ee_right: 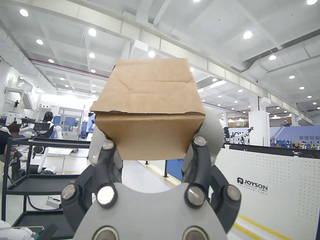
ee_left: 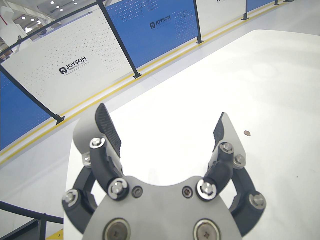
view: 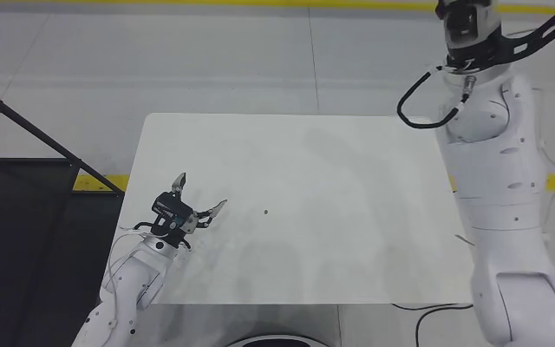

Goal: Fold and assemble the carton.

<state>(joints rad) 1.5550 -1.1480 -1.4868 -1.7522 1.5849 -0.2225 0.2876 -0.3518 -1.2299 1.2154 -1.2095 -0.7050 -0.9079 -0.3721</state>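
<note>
White tabletop (view: 347, 173) is what we see from above, with the left gripper (view: 201, 191) over its near left corner, fingers spread wide and holding nothing. A small dark speck (view: 265, 210) lies on the surface, a little toward the middle from it. From the left wrist we see its two ribbed pads (ee_left: 107, 126) standing well apart above the white surface, the brownish speck (ee_left: 247, 133) beside one of them. From the right wrist we see the right gripper (ee_right: 153, 138) clamped on the lower part of the brown cardboard carton (ee_right: 150, 93), which is folded into a box and held aloft against the hall's ceiling (ee_right: 225, 26).
</note>
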